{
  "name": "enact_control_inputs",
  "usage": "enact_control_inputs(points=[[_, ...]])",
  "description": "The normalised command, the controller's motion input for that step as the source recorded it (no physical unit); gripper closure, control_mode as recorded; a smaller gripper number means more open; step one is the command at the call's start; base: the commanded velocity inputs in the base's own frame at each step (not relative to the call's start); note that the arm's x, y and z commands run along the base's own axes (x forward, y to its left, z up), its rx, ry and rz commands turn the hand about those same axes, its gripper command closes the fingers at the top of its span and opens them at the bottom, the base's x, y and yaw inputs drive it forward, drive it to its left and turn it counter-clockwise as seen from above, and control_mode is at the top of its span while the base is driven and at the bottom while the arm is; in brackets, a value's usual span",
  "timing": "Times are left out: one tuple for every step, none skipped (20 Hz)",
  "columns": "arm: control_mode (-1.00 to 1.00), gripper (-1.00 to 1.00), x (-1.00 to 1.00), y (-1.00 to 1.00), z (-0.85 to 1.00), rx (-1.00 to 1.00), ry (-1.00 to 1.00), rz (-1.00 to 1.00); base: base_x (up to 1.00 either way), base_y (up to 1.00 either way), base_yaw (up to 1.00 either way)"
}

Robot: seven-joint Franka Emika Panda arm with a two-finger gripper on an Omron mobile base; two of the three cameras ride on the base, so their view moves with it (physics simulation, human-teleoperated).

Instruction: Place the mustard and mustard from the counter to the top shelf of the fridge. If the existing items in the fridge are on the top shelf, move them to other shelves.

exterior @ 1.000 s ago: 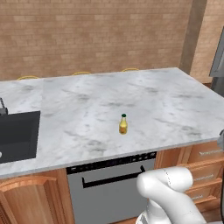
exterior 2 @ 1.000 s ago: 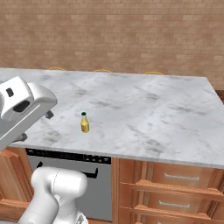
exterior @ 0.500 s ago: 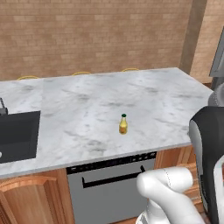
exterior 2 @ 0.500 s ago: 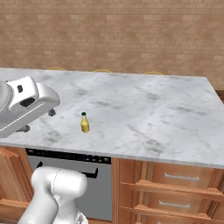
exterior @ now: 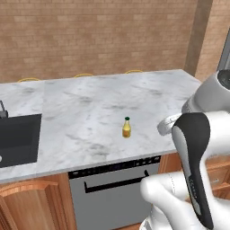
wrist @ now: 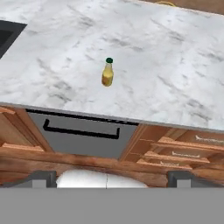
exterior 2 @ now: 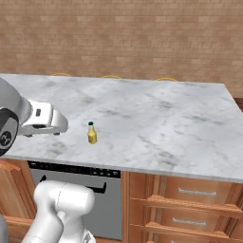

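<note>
Early stage: slim orange-tinted yellow mustard bottle with dark cap (wrist: 107, 73) stands ungrasped on white-grey veined marble counter (wrist: 175, 65); two-finger gripper (wrist: 113, 178) well short, jaws spread empty.

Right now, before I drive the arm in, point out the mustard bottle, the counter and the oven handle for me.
mustard bottle (wrist: 107, 75), hand view, on its yellow body below the dark cap.
counter (exterior 2: 180, 118), right base view, on bare marble right of the bottle.
oven handle (exterior: 117, 185), left base view, on the dark bar's middle.
</note>
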Motion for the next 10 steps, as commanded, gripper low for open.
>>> enact_control_inputs(points=[[-1.00, -1.00, 0.34, 0.27, -0.43, 0.45, -0.01, -0.12, 0.00, 0.00, 0.00], [-1.00, -1.00, 0.36, 0.33, -0.40, 0.38, 0.00, -0.09, 0.00, 0.00, 0.00], [-1.00, -1.00, 0.49, 0.39, -0.31, 0.19, 0.00, -0.05, 0.00, 0.00, 0.00], [-1.00, -1.00, 0.41, 0.41, -0.26, 0.03, 0.00, -0.06, 0.00, 0.00, 0.00], [-1.00, -1.00, 0.48, 0.34, -0.17, 0.00, 0.00, -0.07, 0.00, 0.00, 0.00], [-1.00, -1.00, 0.43, 0.24, -0.09, 0.00, 0.00, -0.07, 0.00, 0.00, 0.00], [-1.00, -1.00, 0.44, 0.16, -0.01, -0.02, 0.00, -0.03, 0.00, 0.00, 0.00], [-1.00, -1.00, 0.45, 0.12, -0.01, -0.02, 0.01, -0.03, 0.00, 0.00, 0.00], [-1.00, -1.00, 0.47, 0.09, -0.04, -0.02, 0.02, -0.03, 0.00, 0.00, 0.00], [-1.00, -1.00, 0.44, 0.01, -0.06, 0.00, 0.04, -0.02, 0.00, 0.00, 0.00]])
